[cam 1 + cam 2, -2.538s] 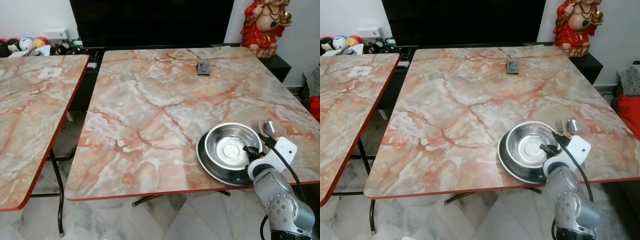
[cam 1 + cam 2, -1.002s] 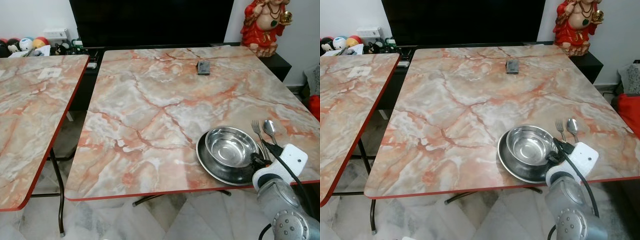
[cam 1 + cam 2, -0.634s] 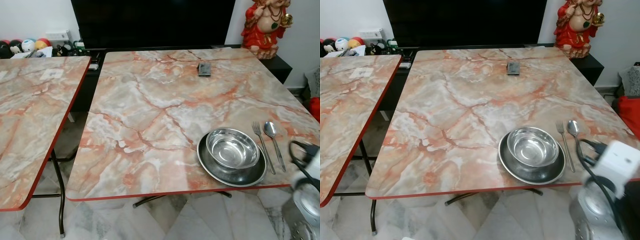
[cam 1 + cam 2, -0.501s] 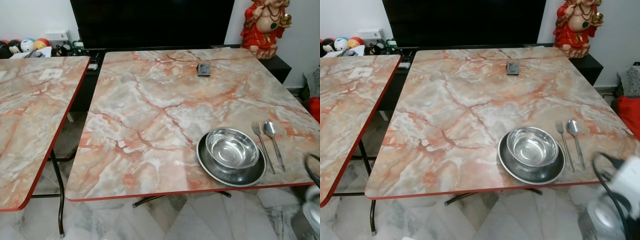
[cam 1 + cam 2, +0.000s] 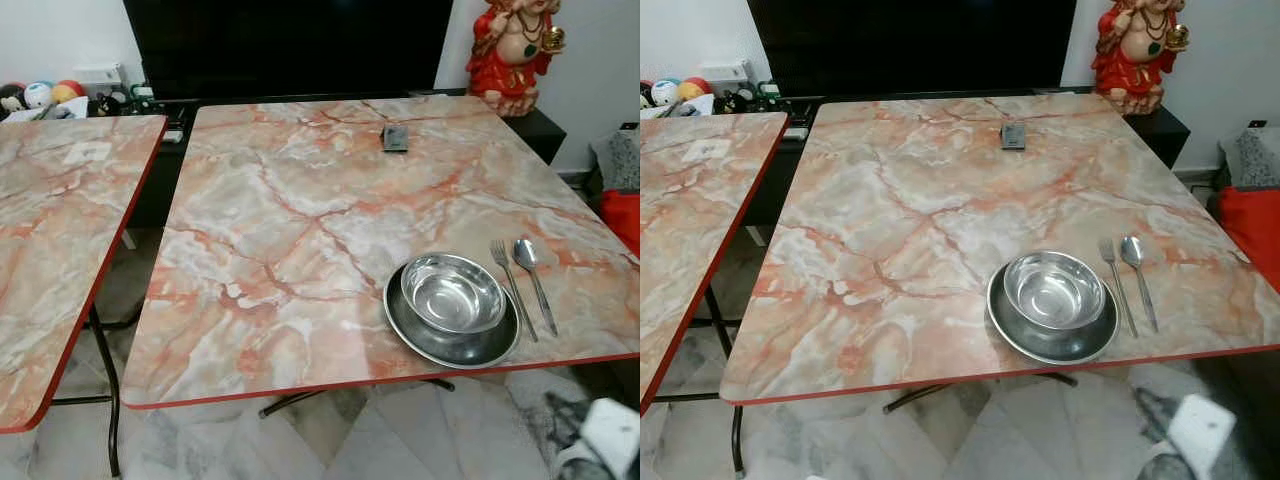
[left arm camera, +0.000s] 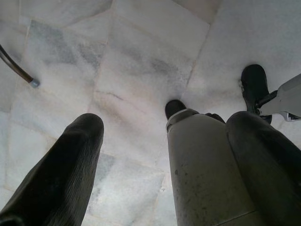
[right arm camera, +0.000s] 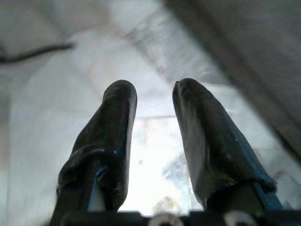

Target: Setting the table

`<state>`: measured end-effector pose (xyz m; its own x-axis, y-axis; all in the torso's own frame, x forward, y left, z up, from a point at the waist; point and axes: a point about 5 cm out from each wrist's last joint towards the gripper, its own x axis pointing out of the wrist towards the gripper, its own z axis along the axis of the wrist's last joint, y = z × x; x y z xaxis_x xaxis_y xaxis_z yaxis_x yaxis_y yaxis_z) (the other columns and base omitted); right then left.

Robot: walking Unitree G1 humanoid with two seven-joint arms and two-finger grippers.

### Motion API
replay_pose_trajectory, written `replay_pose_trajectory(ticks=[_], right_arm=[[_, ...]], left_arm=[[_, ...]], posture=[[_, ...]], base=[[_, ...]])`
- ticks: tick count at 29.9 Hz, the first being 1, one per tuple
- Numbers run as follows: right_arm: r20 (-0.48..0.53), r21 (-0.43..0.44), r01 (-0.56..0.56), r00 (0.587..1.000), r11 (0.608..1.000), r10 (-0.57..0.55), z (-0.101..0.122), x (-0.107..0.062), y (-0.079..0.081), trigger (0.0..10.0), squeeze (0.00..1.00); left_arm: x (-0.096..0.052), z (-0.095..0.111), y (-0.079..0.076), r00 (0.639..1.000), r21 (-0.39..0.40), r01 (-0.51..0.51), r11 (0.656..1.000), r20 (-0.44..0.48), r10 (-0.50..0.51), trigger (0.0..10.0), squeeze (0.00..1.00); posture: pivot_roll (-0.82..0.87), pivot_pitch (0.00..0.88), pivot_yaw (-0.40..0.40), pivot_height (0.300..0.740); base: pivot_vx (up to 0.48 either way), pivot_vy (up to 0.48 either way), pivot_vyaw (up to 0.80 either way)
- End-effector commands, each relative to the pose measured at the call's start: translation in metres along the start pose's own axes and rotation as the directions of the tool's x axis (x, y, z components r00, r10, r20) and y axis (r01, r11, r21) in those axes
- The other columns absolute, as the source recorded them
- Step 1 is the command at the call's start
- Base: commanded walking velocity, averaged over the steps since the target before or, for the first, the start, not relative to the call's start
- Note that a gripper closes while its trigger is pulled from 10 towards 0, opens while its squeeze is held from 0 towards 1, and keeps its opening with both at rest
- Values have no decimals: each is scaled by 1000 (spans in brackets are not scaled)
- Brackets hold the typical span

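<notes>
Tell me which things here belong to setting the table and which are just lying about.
Table setting: bowl in the plate, fork and spoon beside them.

Lying about: small dark device at the table's far side, red figurine, toys on the shelf.

Head stereo pair down onto table (image 5: pixel 300 220); wrist cameras floorward.

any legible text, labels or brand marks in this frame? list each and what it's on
No text here can be read.
Small dark device at the far side of the marble table: any marking on it is too small to read.
White paper on the left table: marks on it are too blurred to read.
Steel bowl, plate, fork, spoon: no stamp or brand can be made out.
</notes>
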<state>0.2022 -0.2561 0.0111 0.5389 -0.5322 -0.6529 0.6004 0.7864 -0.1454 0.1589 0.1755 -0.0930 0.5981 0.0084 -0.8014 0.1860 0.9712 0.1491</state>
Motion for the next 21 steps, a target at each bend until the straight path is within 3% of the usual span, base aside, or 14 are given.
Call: replay_pose_trajectory(ticks=[1,3,4,5,6,7,10,11,12,15,17,18,21], right_arm=[[-18,-41,-42,999,998,42,-9,3,5,10000,0],[-85,-105,-157,985,982,148,-29,10,22,10000,0],[-92,-105,-163,984,981,154,-31,11,23,10000,0],[-80,-200,-249,968,948,238,-36,13,35,10000,0],[-80,-200,-249,968,948,238,-36,13,35,10000,0],[-95,-278,-324,946,904,309,-46,15,47,10000,0],[-150,-389,-410,912,825,383,-68,16,61,10000,0],[-150,-389,-410,912,825,383,-68,16,61,10000,0],[-188,-394,-469,883,790,431,-78,14,66,10000,0],[-213,-453,-492,870,744,445,-88,13,69,10000,0],[-231,-462,-508,860,727,455,-93,11,70,10000,0],[-247,-469,-516,856,717,455,-98,10,68,10000,0],[-267,-494,-519,854,697,446,-104,10,64,10000,0]], left_arm=[[-3,-13,-3,999,-1,7,1000,-47,-8,10000,0],[-3,-13,-3,999,-4,5,1000,-48,-5,10000,0],[-3,-13,-3,999,-4,5,1000,-48,-5,10000,0],[-3,-14,-3,999,-8,0,1000,-48,-1,10000,0],[-3,-14,-3,999,-8,0,1000,-48,-1,10000,0],[-3,-14,-3,999,-12,-2,1000,-50,2,10000,0],[-4,-15,-2,999,-17,-5,1000,-55,4,10000,0],[-4,-15,-2,999,-17,-5,1000,-55,4,10000,0],[-4,-16,-2,998,-53,-19,998,-59,16,10000,0],[-5,-19,-2,997,-112,-47,993,-67,40,10000,0],[-6,-22,-2,994,-206,-87,975,-80,72,10000,0],[-7,-25,-2,990,-290,-129,948,-92,106,10000,0],[-8,-25,-2,988,-331,-153,931,-85,132,10000,0]], posture=[[-49,67,-35,740],[-42,61,-36,740],[-42,61,-36,740],[-29,51,-32,740],[-29,51,-32,740],[-29,50,-26,740],[-26,40,-21,740],[-26,40,-21,740],[-20,37,-20,740],[-4,28,-22,740],[1,21,-25,740],[3,18,-28,740],[18,16,-30,740]], base=[[0,0,0],[0,0,0],[0,0,0],[0,0,0],[0,0,0],[0,0,0],[0,0,0],[0,0,0],[0,0,0],[0,0,0],[0,0,0],[0,0,0],[0,0,0]])
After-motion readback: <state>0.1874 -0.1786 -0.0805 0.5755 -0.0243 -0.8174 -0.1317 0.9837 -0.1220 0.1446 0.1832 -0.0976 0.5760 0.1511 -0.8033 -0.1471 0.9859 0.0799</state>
